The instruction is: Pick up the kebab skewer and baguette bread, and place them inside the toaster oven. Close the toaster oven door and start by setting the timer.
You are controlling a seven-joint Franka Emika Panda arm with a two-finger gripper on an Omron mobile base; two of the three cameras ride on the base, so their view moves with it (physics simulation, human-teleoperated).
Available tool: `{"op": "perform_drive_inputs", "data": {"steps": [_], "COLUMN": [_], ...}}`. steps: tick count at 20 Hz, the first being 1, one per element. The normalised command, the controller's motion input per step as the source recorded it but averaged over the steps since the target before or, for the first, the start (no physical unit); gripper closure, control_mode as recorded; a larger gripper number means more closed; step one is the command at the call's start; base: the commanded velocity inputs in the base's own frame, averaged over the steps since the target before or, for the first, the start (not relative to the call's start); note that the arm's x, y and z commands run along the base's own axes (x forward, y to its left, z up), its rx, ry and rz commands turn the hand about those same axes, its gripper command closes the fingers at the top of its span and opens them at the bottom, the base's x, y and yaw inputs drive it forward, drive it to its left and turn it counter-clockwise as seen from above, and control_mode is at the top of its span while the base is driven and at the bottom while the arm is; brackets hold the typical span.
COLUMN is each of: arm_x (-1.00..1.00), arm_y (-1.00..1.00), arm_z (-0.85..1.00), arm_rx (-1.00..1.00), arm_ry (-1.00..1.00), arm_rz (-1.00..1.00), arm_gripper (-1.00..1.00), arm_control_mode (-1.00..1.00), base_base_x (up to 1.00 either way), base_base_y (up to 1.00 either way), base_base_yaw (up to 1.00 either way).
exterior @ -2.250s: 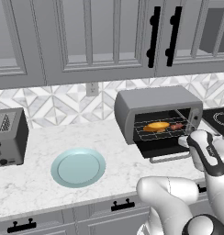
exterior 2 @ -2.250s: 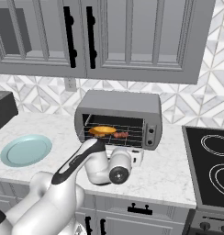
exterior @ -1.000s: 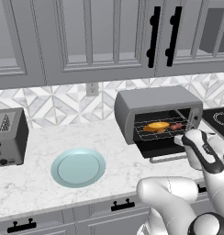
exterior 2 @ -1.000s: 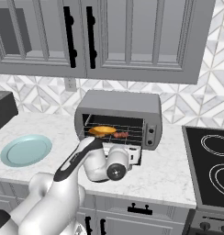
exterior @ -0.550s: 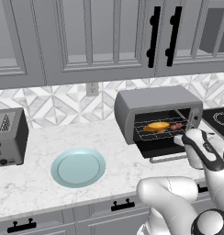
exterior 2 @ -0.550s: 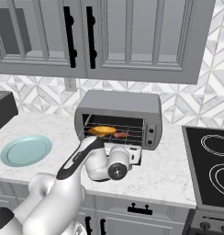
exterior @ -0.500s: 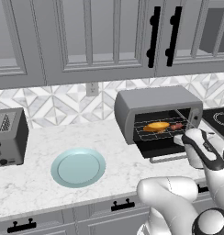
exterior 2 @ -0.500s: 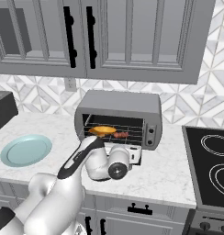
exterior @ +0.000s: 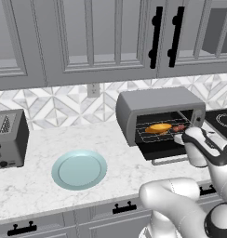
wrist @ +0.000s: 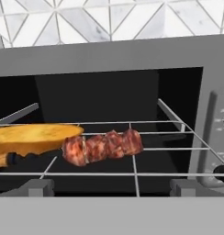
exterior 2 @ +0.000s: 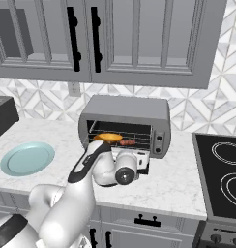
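The toaster oven (exterior: pixel 155 102) (exterior 2: pixel 125 109) stands open on the counter, its door (exterior: pixel 157 149) folded down flat in front. On the wire rack inside lie the golden baguette bread (exterior: pixel 158 127) (wrist: pixel 33 137) at the left and the kebab skewer (exterior: pixel 179 128) (wrist: pixel 104 146) beside it, its reddish chunks touching the loaf's end. My gripper (exterior: pixel 178 138) (exterior 2: pixel 139 156) (wrist: pixel 111 186) hovers just outside the cavity over the lowered door. It is open and holds nothing. In the hand view the control panel's knobs (wrist: pixel 219 170) show at the right.
A pale blue plate (exterior: pixel 79 168) (exterior 2: pixel 27 158) rests on the marble counter left of the oven. A slot toaster (exterior: pixel 8 139) stands at the far left, and a black cooktop (exterior 2: pixel 221 179) lies to the right. Grey wall cabinets hang above.
Almost nothing differs. The hand has shifted only slightly in front of the oven, its jaws still wide. Bread and skewer lie still on the rack.
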Motion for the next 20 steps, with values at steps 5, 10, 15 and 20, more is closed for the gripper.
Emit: {"op": "perform_drive_inputs", "data": {"steps": [5, 10, 15, 20], "arm_x": [0.06, -0.04, -0.33, -0.29], "arm_y": [0.00, 0.00, 0.00, 0.00], "arm_z": [-0.05, 0.03, 0.00, 0.00], "arm_rx": [0.00, 0.00, 0.00, 0.00], "arm_ry": [0.00, -0.01, 0.00, 0.00], "arm_rz": [0.00, 0.00, 0.00, 0.00], "arm_gripper": [-1.00, -1.00, -1.00, -1.00], "arm_control_mode": [-1.00, -1.00, -1.00, -1.00], "base_base_x": [0.00, 0.00, 0.00, 0.00], "base_base_y": [0.00, 0.00, 0.00, 0.00], "base_base_yaw": [0.00, 0.00, 0.00, 0.00]}}
